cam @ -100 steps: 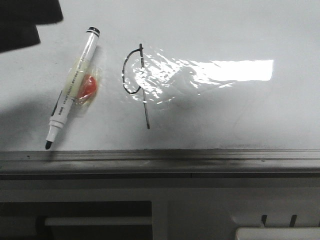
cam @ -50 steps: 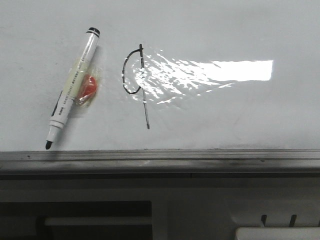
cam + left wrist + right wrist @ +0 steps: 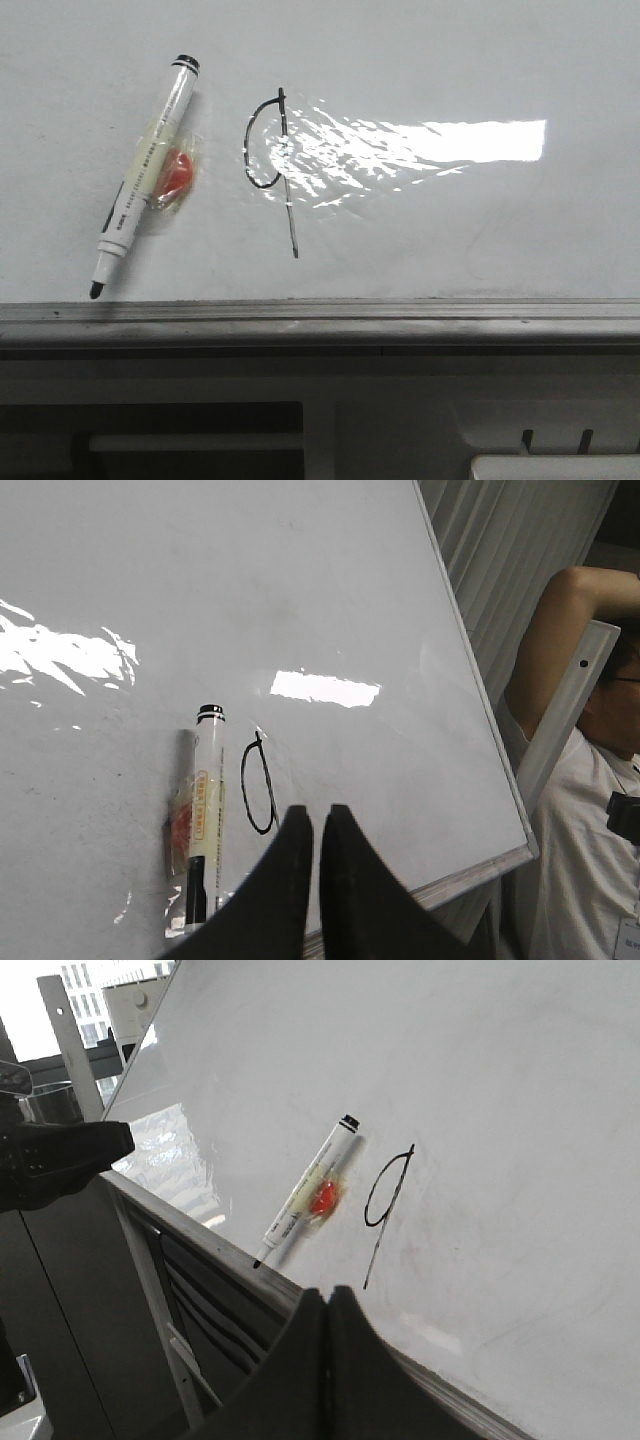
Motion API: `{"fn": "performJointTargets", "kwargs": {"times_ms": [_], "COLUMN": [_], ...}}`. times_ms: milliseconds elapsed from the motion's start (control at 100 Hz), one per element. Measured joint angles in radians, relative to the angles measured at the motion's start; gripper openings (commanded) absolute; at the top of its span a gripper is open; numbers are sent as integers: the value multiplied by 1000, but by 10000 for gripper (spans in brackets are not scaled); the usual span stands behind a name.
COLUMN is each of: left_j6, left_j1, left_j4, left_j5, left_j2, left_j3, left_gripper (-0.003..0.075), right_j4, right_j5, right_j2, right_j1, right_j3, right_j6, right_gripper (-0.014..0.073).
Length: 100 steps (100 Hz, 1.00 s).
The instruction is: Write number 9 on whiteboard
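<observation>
Whiteboard open right of the number 9, marker pen (uncapped) left — metal edge rail below.

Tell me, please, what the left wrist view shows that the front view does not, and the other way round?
Only the left wrist view shows the left gripper, its fingers close together and holding nothing, and a person in a white shirt beside the board. Only the front view shows the grey edge rail head-on, with the dark ledge and slots below it. Both show the whiteboard, the number 9 drawn on it, and the marker pen lying beside the 9, with something red and taped at its middle.
</observation>
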Motion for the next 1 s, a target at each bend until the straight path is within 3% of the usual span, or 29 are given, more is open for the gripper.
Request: {"fn": "performJointTargets", "kwargs": {"times_ms": [1000], "left_j6": [4], "left_j1": [0], "left_j4": [1], "left_j5": [4], "left_j2": [0], "left_j3": [0], "left_gripper": [-20], "right_j4": [0], "right_j5": [0], "right_j2": [-33], "right_j1": [0], "right_j3": [9], "right_j6": [0], "right_gripper": [-70]}}
